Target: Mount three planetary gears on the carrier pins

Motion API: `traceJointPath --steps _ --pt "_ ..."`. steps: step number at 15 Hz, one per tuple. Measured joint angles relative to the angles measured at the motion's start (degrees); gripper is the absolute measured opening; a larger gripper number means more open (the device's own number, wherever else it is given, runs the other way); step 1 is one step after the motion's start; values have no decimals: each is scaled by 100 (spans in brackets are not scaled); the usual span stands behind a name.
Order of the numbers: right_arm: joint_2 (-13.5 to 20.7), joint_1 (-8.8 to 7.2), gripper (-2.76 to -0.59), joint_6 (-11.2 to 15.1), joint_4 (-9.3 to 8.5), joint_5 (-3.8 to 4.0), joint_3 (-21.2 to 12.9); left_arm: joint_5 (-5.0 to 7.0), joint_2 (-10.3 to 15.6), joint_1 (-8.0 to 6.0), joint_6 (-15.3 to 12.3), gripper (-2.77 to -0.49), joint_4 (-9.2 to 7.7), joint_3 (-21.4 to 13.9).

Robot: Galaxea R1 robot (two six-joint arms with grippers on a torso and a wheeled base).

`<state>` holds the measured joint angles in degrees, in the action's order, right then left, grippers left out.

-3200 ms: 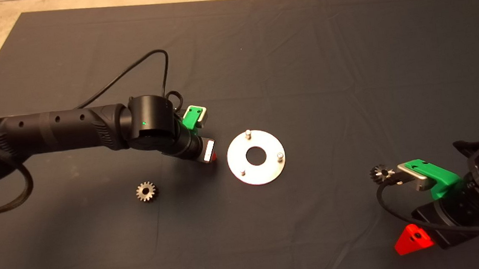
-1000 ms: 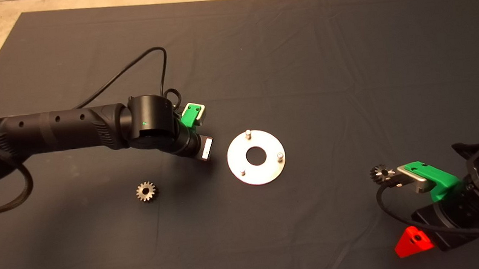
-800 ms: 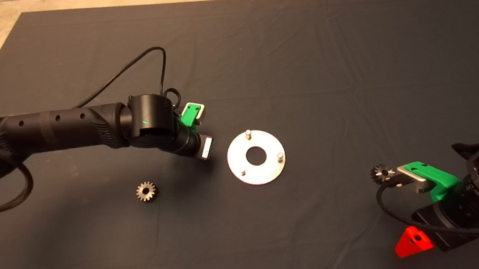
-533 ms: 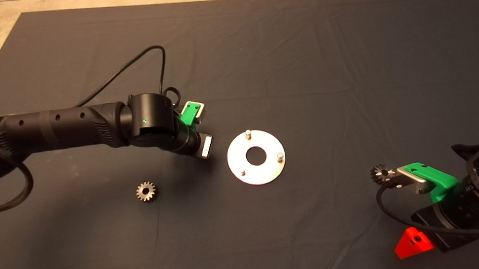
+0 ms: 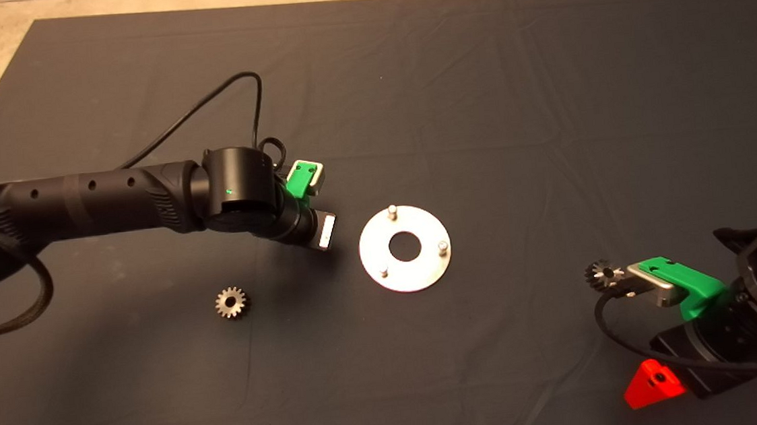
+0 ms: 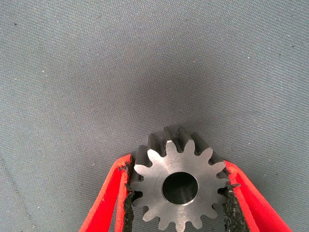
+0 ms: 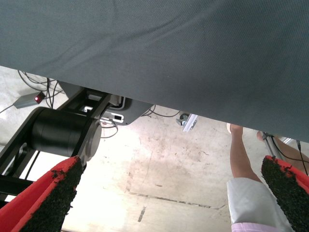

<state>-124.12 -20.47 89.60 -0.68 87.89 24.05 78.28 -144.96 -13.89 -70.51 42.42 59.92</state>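
Where the dark mat [image 5: 477, 96] ends, bare concrete floor [image 7: 169, 164] shows.

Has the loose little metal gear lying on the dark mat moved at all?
No. The small silvery gear lies where it was, same spot left of the shiny ring-shaped disc.

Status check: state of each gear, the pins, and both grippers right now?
Left gripper: shut on a gear, just left of the disc.
Held gear: clamped between the fingers.
Gear on mat: loose, lying flat.
Gear by right gripper: on the mat, ungripped.
Pins: all three bare.
Right gripper: open, parked lower right.
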Motion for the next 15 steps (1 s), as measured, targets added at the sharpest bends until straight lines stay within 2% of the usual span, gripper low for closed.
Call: traceJointPath --steps 3,5,6,9,10,11,12,14,15 --pt "0 0 -60 0 0 -2 0 22 -17 -6 -20 -235 0 0" --pt "0 0 -60 0 0 -2 0 17 -33 -69 -82 -238 -12 0" --pt "0 0 -60 0 0 -2 0 13 -54 -161 -114 -240 -15 -5" --pt "0 0 -60 0 0 1 0 30 -127 -560 -173 -245 -10 -46" --pt "-2 0 -60 0 0 -4 0 78 -176 -649 -190 -245 -12 -61" --pt "-2 0 -60 0 0 -2 0 85 -221 -680 -197 -245 -29 -68" --pt "-2 0 -60 0 0 -2 0 102 -277 -678 -208 -245 -105 -71" --pt "0 0 -60 0 0 1 0 130 -432 -712 -230 -245 -445 -68" --pt "-2 0 -60 0 0 -2 0 199 -570 -769 -274 -245 -563 -61"
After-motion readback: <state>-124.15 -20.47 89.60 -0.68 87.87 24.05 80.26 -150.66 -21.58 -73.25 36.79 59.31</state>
